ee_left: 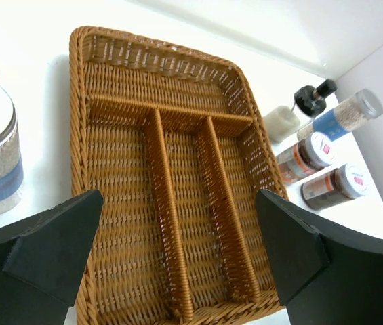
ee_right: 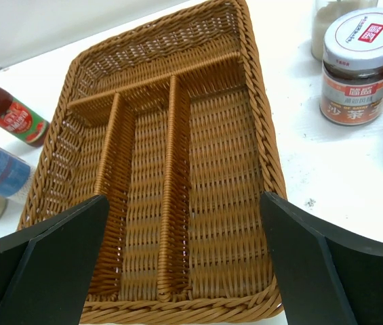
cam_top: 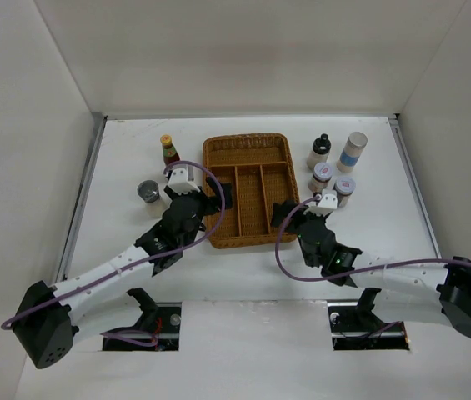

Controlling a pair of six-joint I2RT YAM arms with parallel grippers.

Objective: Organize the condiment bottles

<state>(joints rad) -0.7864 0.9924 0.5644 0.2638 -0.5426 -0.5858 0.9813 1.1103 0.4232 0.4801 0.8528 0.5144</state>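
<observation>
The condiment bottles all stand on the white table (cam_top: 243, 271), outside the wicker tray (cam_top: 210, 179), in two groups. On the L side of the tray are the yellow-capped sauce bottle (cam_top: 169, 150) at the far corner and, nearer to the arms, the silver-lidded jar (cam_top: 148, 192). On the R side, the black-capped bottle (cam_top: 319, 150) and the blue-banded jar (cam_top: 353, 152) make the far row. Just in front of them are a red-labelled jar (cam_top: 321, 177) and a second jar (cam_top: 344, 189), close together. All are upright.

The left gripper (cam_top: 217, 204) is at the tray's L rim, about midway along it. Its jaws are wide apart w/ nothing btw. them; the left wrist view shows the tray's dividers in the gap. The right gripper (cam_top: 283, 218) is at the tray's R front corner, also spread wide and holding nothing, w/ the jars just beside it.
</observation>
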